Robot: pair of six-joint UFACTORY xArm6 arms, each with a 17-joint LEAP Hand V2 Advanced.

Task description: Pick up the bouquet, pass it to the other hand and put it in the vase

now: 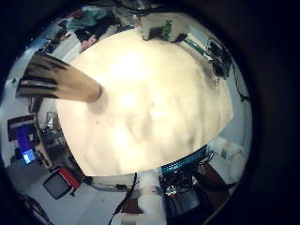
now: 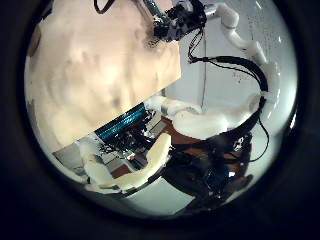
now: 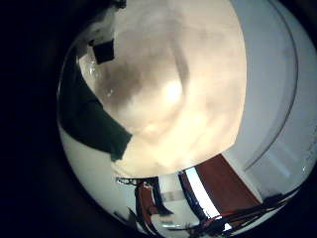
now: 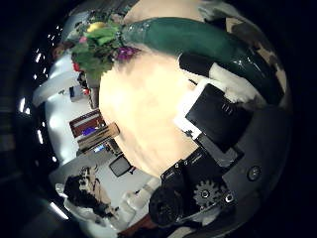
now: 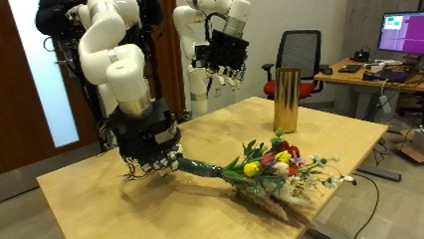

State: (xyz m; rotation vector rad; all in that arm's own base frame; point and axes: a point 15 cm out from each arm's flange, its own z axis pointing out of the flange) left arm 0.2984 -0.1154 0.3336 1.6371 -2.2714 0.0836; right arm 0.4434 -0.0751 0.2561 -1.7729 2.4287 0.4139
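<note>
Outside view: the bouquet [image 5: 265, 164] lies on the table [image 5: 80, 189] near its front edge; the right hand [image 5: 148, 149] grasps its green stem wrap; the left hand [image 5: 223, 55] hangs relaxed above; the vase [image 5: 285, 98] stands at the far edge.
Right thumb view: the dark green wrap [image 4: 188, 40] passes under the fingers [image 4: 213, 109].
Handling: probably light, with fragile blooms; best held by the wrap.

We find no legible text, label, number or sign in any view. The monitor [image 5: 403, 32] behind the table [image 5: 93, 179] shows a lit display, but its content is too small for us to read.
</note>
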